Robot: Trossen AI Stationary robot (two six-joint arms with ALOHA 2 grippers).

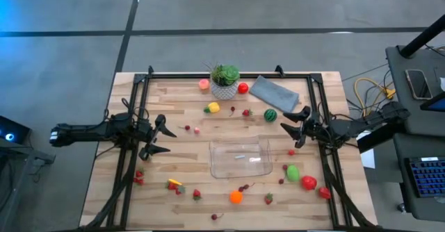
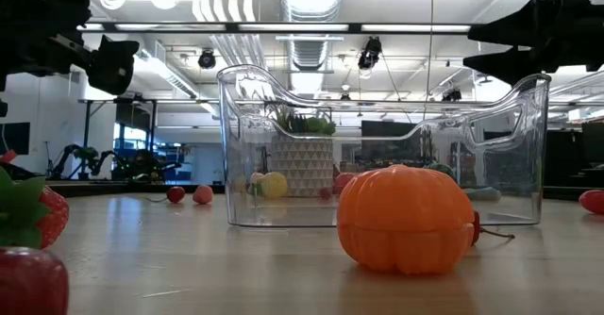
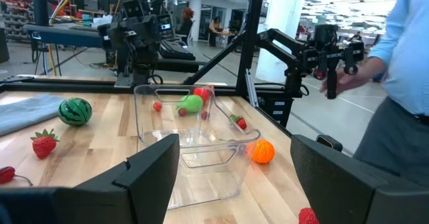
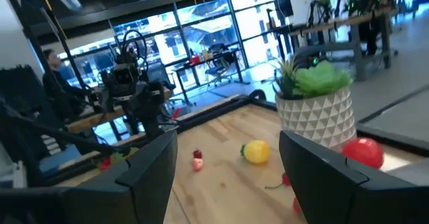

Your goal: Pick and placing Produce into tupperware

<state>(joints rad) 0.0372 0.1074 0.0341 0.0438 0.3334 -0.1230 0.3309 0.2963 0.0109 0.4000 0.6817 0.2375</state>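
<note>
The clear tupperware (image 1: 240,158) is sat near the middle of the wooden counter (image 1: 174,103), and nothing can be seen inside it. The produce is scattered all around it instead: an orange pumpkin-ish piece (image 1: 236,197) just off its near edge, a green piece (image 1: 293,172) and a red tomato (image 1: 309,183) off to its right, a striped melon (image 1: 270,114) and a yellow piece (image 1: 213,108) beyond it, plus strawberries like the one (image 1: 268,199) near the front edge.

The left tool (image 1: 161,135) is held above the counter to the left of the tupperware, fingers spread, nothing between them. The right tool (image 1: 295,125) is parked to the right of the tupperware, near the melon, also spread and empty.

At the back, a potted plant (image 1: 224,79) in a white pot can be seen, with a grey cloth (image 1: 274,92) folded beside it. In the left wrist view a person in a light blue shirt (image 3: 402,70) is seen standing past the counter.
</note>
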